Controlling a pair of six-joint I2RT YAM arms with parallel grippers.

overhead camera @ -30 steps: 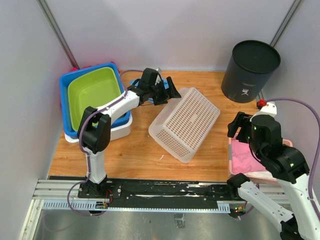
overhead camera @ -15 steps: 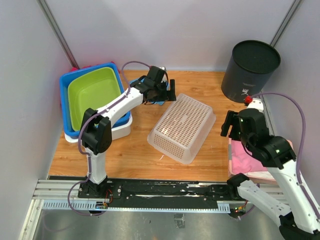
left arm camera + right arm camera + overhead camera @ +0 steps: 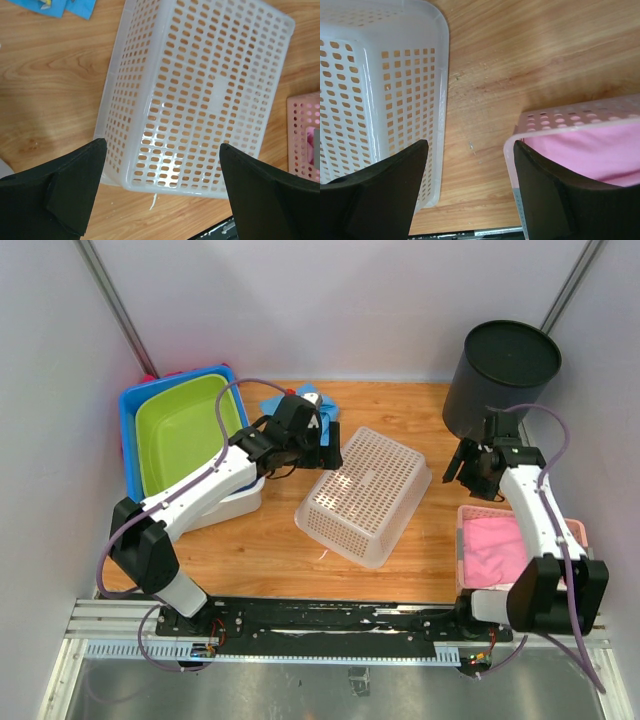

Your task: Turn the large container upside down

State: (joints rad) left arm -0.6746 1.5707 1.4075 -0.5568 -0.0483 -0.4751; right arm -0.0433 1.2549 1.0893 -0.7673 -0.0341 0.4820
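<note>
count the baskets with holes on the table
2. A white basket lies bottom up mid-table; a pink basket holding pink cloth sits at the near right. The stacked tubs at left could hide another.

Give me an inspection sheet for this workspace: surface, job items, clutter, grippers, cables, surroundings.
Surface: wooden table, small white fleck beside the basket.
Job's things: white basket, bottom up, rim on the table.
Clutter: green tub nested in blue tub, far left; black bin, far right; pink basket holding pink cloth; blue scrap at the back.
Grippers: left gripper open above white basket; right gripper open, over the gap between the baskets, empty.
Cables: lilac cables loop along both arms.
Surroundings: grey walls; metal rail at near edge.
</note>
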